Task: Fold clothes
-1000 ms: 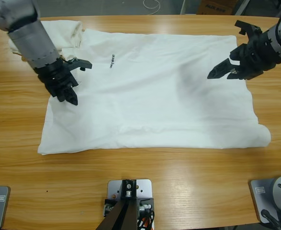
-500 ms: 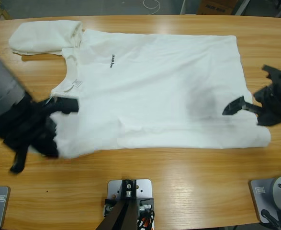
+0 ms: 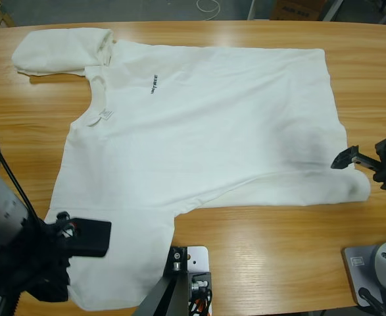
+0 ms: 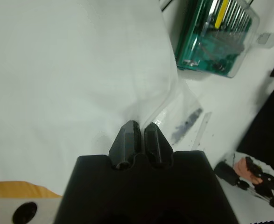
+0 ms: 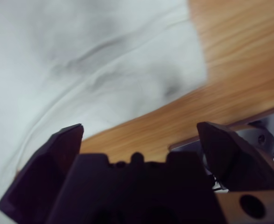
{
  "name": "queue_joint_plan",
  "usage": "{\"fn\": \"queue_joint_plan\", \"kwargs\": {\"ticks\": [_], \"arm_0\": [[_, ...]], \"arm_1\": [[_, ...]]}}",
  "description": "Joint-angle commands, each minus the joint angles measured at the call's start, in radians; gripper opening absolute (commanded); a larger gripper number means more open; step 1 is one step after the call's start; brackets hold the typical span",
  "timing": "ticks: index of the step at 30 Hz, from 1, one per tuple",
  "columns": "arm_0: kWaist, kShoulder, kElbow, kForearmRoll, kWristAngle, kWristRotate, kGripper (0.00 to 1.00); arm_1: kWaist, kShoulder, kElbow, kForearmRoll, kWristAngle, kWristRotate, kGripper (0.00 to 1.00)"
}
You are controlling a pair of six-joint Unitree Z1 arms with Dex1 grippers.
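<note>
A white T-shirt (image 3: 199, 125) lies spread flat on the wooden table (image 3: 278, 257), with small black lettering (image 3: 154, 83) on its chest. Its collar (image 3: 95, 99) is on the side of the lettering that is farther from the right gripper. One sleeve (image 3: 58, 49) lies folded near the far table edge, beyond the collar. The other sleeve side of the shirt is drawn toward the near table edge, well away from the lettering.

The left gripper (image 4: 140, 140) is there, at the near edge, and its two jaws are pressed together on the white cloth. In the left wrist view a green plastic box (image 4: 216, 35) shows beyond the shirt's edge.

The right gripper (image 3: 358, 161) stays at the hem side of the shirt, far from the lettering, just beside the near hem corner (image 3: 357, 187). Its jaws stand wide apart and hold nothing.
</note>
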Motion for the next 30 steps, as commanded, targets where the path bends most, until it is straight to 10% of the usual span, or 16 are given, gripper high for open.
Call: {"fn": "queue_joint_plan", "kwargs": {"ticks": [1, 16, 30], "arm_0": [[-0.078, 0.115, 0.035, -0.034, -0.018, -0.011, 0.000], [-0.094, 0.096, 0.044, -0.046, -0.010, -0.023, 0.000], [-0.095, 0.085, 0.051, -0.054, -0.005, -0.033, 0.000]], "arm_1": [[-0.110, 0.154, 0.024, 0.006, -0.016, 0.085, 1.000], [-0.392, 0.389, -0.036, 0.027, 0.004, 0.143, 1.000], [-0.324, 0.434, -0.067, 0.114, -0.045, 0.164, 1.000]]}}
